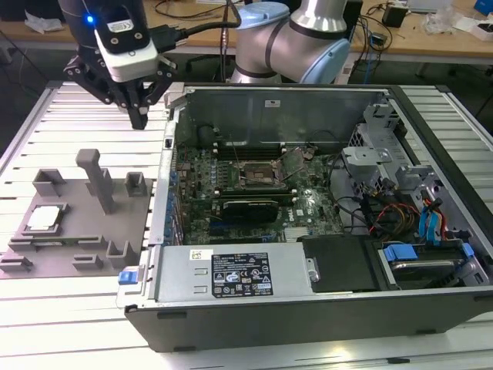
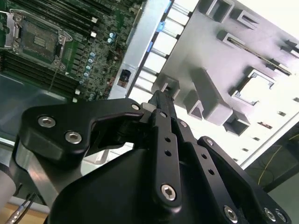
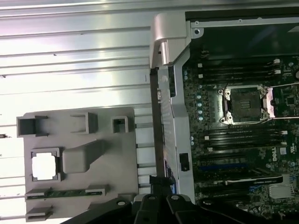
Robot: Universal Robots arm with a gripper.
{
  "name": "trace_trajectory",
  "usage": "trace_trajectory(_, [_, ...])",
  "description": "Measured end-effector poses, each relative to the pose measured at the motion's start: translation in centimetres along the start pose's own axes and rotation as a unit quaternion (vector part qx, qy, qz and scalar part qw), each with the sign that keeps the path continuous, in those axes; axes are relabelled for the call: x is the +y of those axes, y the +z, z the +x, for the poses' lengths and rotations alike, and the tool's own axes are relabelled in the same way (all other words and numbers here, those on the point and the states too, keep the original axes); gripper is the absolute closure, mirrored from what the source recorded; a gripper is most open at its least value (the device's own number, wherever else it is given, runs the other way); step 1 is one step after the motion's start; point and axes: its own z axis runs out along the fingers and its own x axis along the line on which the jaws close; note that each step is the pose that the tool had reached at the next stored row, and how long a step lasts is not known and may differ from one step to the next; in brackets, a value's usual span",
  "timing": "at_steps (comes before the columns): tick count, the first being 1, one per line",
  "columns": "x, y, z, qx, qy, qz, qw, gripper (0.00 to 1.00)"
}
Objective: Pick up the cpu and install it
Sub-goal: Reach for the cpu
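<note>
1 gripper (image 1: 139,119), jaws together and empty, well apart from the cpu (image 1: 43,218) in its grey tray (image 1: 81,227).

Open computer case (image 1: 308,327) beside grey tray (image 1: 85,220)

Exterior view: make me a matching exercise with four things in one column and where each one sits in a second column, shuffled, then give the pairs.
Things
1. cpu
2. gripper
3. socket
4. blue-tabbed drive

Places
A. mid-motherboard, inside the case
B. in a recess of the grey tray, at the exterior view's left
C. in the air over the slatted table, beyond the tray
D. in the case's near corner, at the exterior view's right

Pairs: 1-B, 2-C, 3-A, 4-D
</note>
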Motion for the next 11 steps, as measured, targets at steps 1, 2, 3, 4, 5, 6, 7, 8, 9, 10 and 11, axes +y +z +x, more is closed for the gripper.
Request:
trace_trajectory(1, [-0.03,0.04,0.31,0.0,0.0,0.0,1.0,0.89])
trace_trajectory(2, [-0.04,0.06,0.46,0.0,0.0,0.0,1.0,0.89])
trace_trajectory(3, [-0.05,0.08,0.6,0.0,0.0,0.0,1.0,0.89])
trace_trajectory(4, [-0.06,0.09,0.77,0.0,0.0,0.0,1.0,0.89])
trace_trajectory(5, [-0.08,0.11,1.04,0.0,0.0,0.0,1.0,0.89])
trace_trajectory(6, [-0.1,0.12,1.27,0.0,0.0,0.0,1.0,0.89])
trace_trajectory(7, [-0.12,0.13,1.46,0.0,0.0,0.0,1.0,0.89])
trace_trajectory(8, [-0.14,0.14,1.74,0.0,0.0,0.0,1.0,0.89])
trace_trajectory(9, [-0.15,0.15,1.95,0.0,0.0,0.0,1.0,0.89])
trace_trajectory(10, [-0.18,0.16,2.27,0.0,0.0,0.0,1.0,0.89])
trace_trajectory(11, [-0.2,0.17,2.49,0.0,0.0,0.0,1.0,0.89])
